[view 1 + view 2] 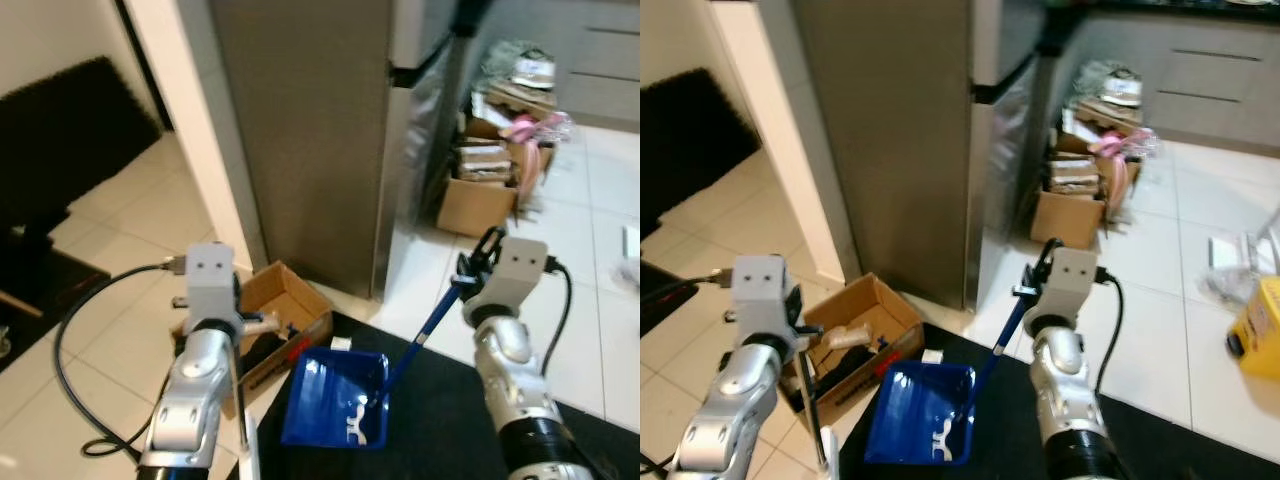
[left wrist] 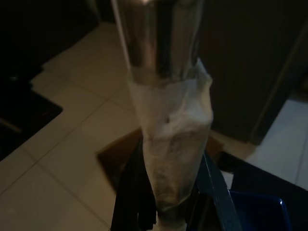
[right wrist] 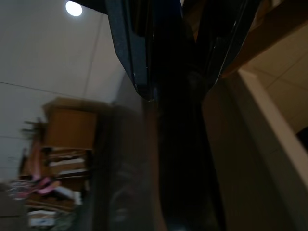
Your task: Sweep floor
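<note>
A blue dustpan [image 1: 336,402] rests on the black mat [image 1: 450,430] in front of me. Its long blue handle [image 1: 430,325] rises to my right gripper [image 1: 476,266], which is shut on the handle's top; in the right wrist view the black fingers [image 3: 127,43] clamp the dark handle [image 3: 175,144]. My left gripper [image 1: 240,330] is shut on a thin silver broom pole [image 1: 238,395] that runs down to the floor. The left wrist view shows the pole's white wrapping [image 2: 173,144] held between the fingers [image 2: 132,197].
An open cardboard box [image 1: 285,300] with odds and ends lies on the tiles beside the mat. A tall steel fridge [image 1: 310,130] stands behind it. Stacked boxes and papers [image 1: 495,170] sit at the back right. A yellow container [image 1: 1258,325] is on the right.
</note>
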{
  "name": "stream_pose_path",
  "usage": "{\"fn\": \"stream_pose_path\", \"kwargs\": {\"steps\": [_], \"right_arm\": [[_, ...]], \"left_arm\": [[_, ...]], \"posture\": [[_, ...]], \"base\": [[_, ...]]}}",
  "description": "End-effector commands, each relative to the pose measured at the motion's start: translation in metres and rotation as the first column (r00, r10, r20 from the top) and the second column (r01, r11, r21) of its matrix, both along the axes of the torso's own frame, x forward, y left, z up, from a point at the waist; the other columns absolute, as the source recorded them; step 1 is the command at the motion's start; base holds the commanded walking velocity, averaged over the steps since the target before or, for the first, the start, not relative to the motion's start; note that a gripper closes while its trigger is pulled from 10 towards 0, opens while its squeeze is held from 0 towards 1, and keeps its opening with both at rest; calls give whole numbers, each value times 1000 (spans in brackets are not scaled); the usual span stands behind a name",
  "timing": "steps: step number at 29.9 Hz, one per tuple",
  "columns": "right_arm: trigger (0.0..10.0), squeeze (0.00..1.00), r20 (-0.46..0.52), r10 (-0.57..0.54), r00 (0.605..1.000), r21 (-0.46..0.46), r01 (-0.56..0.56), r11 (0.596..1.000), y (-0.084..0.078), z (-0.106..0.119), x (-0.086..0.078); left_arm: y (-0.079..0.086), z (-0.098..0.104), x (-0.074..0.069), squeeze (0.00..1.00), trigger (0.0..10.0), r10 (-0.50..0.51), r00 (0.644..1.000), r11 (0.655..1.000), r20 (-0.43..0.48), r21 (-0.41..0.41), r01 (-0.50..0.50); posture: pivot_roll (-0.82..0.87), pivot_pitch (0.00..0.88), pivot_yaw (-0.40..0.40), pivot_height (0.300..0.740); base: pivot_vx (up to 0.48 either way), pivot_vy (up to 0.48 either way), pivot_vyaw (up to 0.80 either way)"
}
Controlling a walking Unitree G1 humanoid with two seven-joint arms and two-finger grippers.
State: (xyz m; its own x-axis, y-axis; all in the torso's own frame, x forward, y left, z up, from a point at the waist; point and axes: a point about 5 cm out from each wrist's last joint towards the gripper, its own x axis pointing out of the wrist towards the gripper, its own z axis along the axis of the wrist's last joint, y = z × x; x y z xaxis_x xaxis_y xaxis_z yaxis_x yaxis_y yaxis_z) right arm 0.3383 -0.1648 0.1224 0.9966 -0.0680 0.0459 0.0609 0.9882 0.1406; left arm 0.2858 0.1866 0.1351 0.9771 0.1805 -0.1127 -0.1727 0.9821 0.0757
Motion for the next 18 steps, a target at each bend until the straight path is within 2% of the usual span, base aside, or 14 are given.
{"fn": "stream_pose_path", "kwargs": {"steps": [1,18], "right_arm": [[10000,0,27,5,1000,18,-6,1000,2,4,0],[10000,0,24,3,1000,19,-3,1000,1,4,-1]], "left_arm": [[-1,5,-1,0,10000,-1,1000,1000,25,19,1],[-2,4,-2,0,10000,-2,1000,1000,18,21,1]], "posture": [[76,22,15,740],[75,29,16,740]], "base": [[0,0,763],[0,0,765]]}}
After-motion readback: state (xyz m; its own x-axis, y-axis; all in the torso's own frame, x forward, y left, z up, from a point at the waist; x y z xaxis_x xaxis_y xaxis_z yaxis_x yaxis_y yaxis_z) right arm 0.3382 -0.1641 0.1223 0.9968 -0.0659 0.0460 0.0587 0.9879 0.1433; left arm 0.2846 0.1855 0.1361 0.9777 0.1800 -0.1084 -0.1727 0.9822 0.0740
